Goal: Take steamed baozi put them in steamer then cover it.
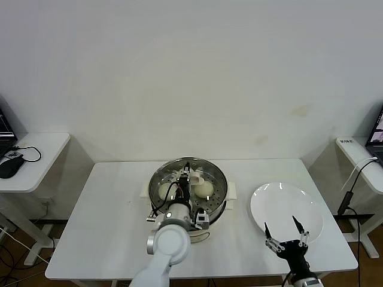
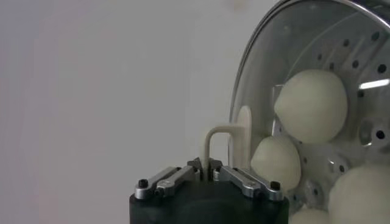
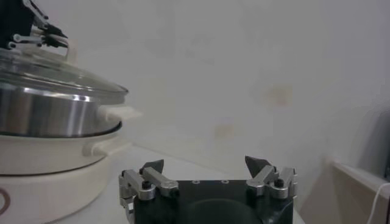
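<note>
1. Filling the far side of the scene is a plain white wall; side desks stand at far left and far right, the left one bearing a dark mouse (image 1: 10,167).
2. A white table (image 1: 108,221) carries everything, with the steamer (image 1: 220,192) at its middle on a white pot base (image 3: 42,176).
3. To the right of the steamer lies an empty white plate (image 1: 281,203).
4. The cover (image 3: 67,76) sits on the steamer's rim; through its glass the steamed baozi (image 2: 311,105) show inside the basket.
5. The left gripper (image 1: 192,177) hangs above the cover's centre, its fingers (image 2: 244,179) either side of the cream handle (image 2: 214,143); whether they grip it or have let go, I cannot tell.
6. The right gripper (image 1: 282,229) waits at the near edge of the plate, fingers spread wide, holding nothing.
</note>
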{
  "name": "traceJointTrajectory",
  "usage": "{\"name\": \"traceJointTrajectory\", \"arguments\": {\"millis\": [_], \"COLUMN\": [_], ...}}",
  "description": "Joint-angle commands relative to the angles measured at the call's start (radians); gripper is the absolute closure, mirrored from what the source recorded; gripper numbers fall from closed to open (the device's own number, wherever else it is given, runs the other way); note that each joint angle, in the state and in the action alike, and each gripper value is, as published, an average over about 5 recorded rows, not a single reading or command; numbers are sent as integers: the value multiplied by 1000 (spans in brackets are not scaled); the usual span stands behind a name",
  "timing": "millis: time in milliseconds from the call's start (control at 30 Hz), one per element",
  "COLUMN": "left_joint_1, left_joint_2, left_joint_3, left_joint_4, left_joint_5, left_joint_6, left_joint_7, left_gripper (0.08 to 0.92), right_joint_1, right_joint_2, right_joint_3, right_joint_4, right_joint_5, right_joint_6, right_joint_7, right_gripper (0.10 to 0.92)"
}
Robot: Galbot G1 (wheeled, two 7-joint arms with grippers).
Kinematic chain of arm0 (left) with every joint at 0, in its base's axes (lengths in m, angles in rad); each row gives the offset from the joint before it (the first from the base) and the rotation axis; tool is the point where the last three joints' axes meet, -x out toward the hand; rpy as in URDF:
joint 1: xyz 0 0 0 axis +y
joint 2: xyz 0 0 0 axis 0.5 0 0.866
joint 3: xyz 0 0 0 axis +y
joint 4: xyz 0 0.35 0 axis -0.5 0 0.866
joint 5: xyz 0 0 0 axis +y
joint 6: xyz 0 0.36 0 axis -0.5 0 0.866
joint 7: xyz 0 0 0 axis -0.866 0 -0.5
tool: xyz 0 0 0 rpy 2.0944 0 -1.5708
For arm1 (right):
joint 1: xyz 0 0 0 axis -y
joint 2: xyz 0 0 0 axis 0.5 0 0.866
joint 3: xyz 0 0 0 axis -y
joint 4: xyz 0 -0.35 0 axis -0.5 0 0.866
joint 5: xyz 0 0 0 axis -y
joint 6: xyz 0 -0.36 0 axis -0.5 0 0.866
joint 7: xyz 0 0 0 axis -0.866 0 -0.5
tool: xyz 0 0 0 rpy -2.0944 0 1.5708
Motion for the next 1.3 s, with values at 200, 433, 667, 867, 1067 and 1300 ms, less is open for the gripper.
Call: {"name": "traceJointTrajectory", "arguments": {"millis": [200, 433, 667, 867, 1067, 1300], "left_joint_1": [68, 177, 353, 485, 588, 745], "left_joint_2": [27, 83, 176, 187, 223, 238], "left_joint_3": [7, 9, -30, -135, -342, -481], "left_joint_4": [-108, -248, -448, -498, -457, -394], "left_joint_5": [-10, -54, -289, -1015, -1577, -1759], "left_joint_6": [-5, -30, -105, -265, -375, -451], "left_joint_7": [-10, -42, -155, -453, -654, -637], "left_gripper": [497, 289, 180, 177, 177, 177], "right_joint_1": [-3, -11, -22, -32, -31, -96], "right_joint_2": [1, -1, -9, -35, -47, -83], "right_joint_3": [-5, -9, -17, -25, -57, -87], "right_joint_4": [6, 12, 17, 14, -7, 13], "right_joint_5": [-7, -9, -5, 29, 59, 136], "right_joint_6": [-1, 0, 1, 0, -7, -19], "right_joint_7": [-1, -1, -1, -5, -7, 6], "right_gripper": [202, 203, 203, 203, 202, 202]}}
